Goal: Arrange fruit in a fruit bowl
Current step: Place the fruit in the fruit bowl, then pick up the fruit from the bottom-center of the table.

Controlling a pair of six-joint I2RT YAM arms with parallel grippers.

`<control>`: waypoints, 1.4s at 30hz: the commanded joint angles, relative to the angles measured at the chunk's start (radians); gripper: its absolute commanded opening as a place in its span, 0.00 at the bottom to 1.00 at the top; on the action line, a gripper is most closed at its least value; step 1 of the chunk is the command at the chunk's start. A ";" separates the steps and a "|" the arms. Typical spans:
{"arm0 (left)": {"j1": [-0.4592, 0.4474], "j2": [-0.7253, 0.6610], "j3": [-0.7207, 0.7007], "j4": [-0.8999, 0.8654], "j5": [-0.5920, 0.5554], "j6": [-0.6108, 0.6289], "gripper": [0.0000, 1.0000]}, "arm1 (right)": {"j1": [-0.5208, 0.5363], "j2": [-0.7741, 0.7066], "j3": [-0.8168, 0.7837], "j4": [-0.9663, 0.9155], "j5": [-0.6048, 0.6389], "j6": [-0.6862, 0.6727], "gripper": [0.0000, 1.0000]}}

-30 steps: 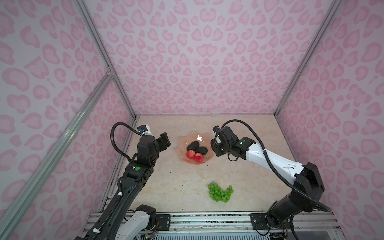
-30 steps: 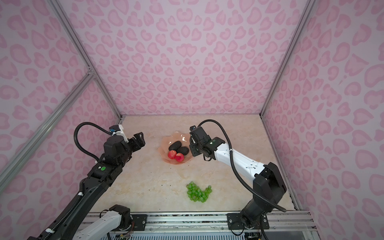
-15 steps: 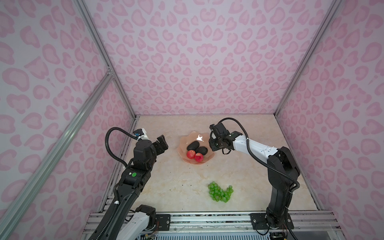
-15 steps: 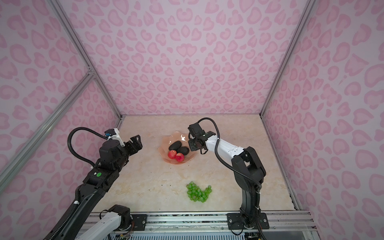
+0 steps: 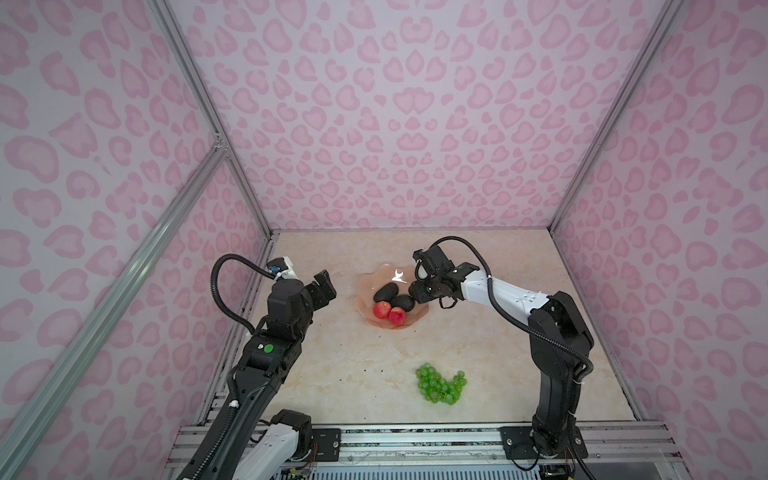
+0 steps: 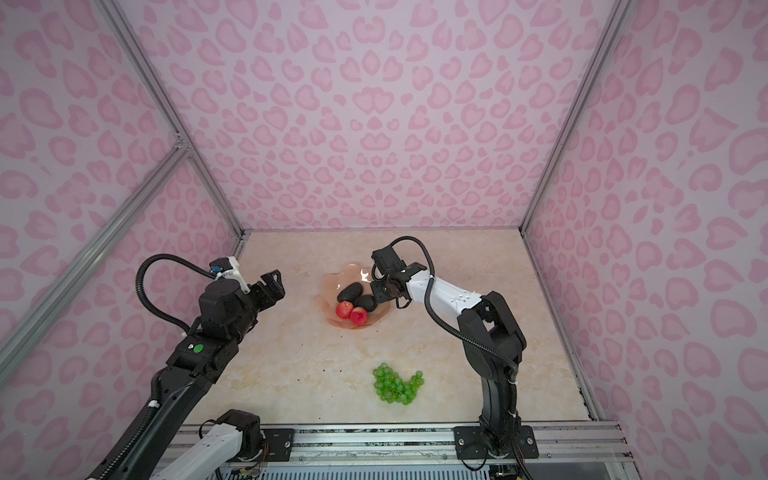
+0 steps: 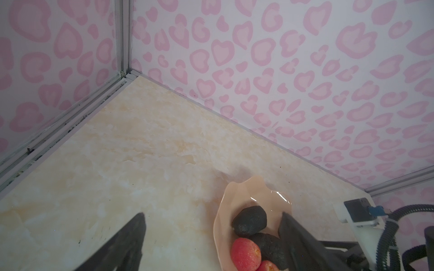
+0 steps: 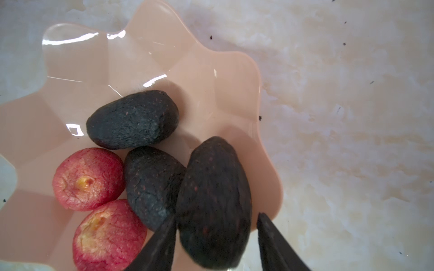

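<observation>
The peach-pink fruit bowl [image 5: 370, 279] [image 6: 335, 282] holds two dark avocados [image 5: 385, 293] [image 5: 402, 302] and two red apples [image 5: 382, 310] [image 5: 397, 316]. My right gripper [image 5: 418, 296] [image 8: 217, 214] hangs over the bowl's right rim. A third avocado [image 8: 213, 194], blurred, sits between its jaws. The jaws stand open, with a gap showing at one finger [image 8: 270, 234]. Green grapes [image 5: 440, 384] [image 6: 397, 384] lie on the table near the front. My left gripper [image 5: 325, 286] [image 7: 212, 213] is open and empty, in the air left of the bowl.
Pink patterned walls with metal frame posts [image 5: 245, 174] close in the marble table [image 5: 332, 365] on three sides. A metal rail [image 5: 415, 440] runs along the front edge, where both arm bases stand.
My right gripper has moved left from beside the bowl to over its right rim, and its jaws have widened around the avocado. The left gripper has hardly shifted.
</observation>
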 commanded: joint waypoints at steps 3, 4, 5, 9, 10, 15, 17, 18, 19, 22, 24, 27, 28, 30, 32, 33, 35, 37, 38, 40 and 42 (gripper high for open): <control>0.003 0.003 0.000 0.010 0.006 -0.006 0.90 | 0.002 -0.004 0.036 -0.017 -0.012 -0.004 0.60; 0.004 0.002 0.001 0.009 0.006 -0.005 0.90 | 0.002 -0.015 0.031 -0.019 -0.016 -0.003 0.60; 0.003 0.002 0.001 0.008 0.006 -0.005 0.90 | 0.003 -0.027 0.023 -0.018 -0.018 -0.005 0.61; 0.005 -0.001 0.004 0.016 0.004 0.002 0.91 | 0.027 -0.145 -0.118 0.005 -0.028 -0.034 0.72; 0.005 0.000 0.005 0.016 0.005 0.003 0.91 | 0.039 -0.193 -0.169 0.012 -0.031 -0.048 0.75; 0.008 0.007 0.009 0.020 0.008 0.010 0.91 | 0.166 -0.399 -0.404 0.008 -0.052 -0.080 0.84; 0.009 0.012 0.011 0.022 0.012 0.012 0.91 | 0.228 -0.466 -0.483 0.003 -0.057 -0.056 0.87; 0.011 0.015 0.011 0.022 0.014 0.012 0.91 | 0.261 -0.499 -0.521 0.009 -0.055 -0.041 0.88; 0.011 0.017 0.012 0.024 0.018 0.010 0.91 | 0.293 -0.526 -0.557 0.020 -0.058 -0.031 0.89; 0.012 0.024 0.010 0.029 0.023 0.007 0.91 | 0.367 -0.556 -0.624 0.019 -0.021 0.027 0.89; 0.012 0.026 0.008 0.029 0.027 0.004 0.91 | 0.399 -0.551 -0.656 0.016 0.006 0.044 0.90; 0.012 0.025 0.005 0.032 0.030 0.000 0.91 | 0.425 -0.524 -0.684 0.027 0.014 0.054 0.89; 0.012 0.026 0.005 0.033 0.030 -0.002 0.91 | 0.430 -0.509 -0.688 0.032 0.018 0.056 0.89; 0.012 0.024 0.005 0.030 0.032 -0.002 0.91 | 0.435 -0.482 -0.693 0.042 0.022 0.057 0.89; 0.012 0.020 0.004 0.028 0.034 -0.003 0.91 | 0.438 -0.456 -0.698 0.054 0.014 0.055 0.85; 0.012 0.016 0.003 0.027 0.033 -0.004 0.91 | 0.439 -0.444 -0.701 0.061 0.012 0.055 0.82; 0.012 0.011 -0.002 0.026 0.035 -0.005 0.91 | 0.442 -0.422 -0.700 0.071 0.009 0.055 0.74; 0.012 0.006 -0.003 0.024 0.034 -0.008 0.91 | 0.446 -0.403 -0.701 0.079 0.009 0.057 0.57; 0.012 0.004 -0.004 0.023 0.033 -0.008 0.91 | 0.447 -0.396 -0.701 0.081 0.008 0.061 0.52; 0.011 0.005 -0.003 0.021 0.033 -0.007 0.91 | 0.447 -0.391 -0.701 0.087 -0.001 0.066 0.40; 0.012 0.005 0.000 0.021 0.033 -0.005 0.91 | 0.445 -0.398 -0.702 0.088 0.000 0.077 0.33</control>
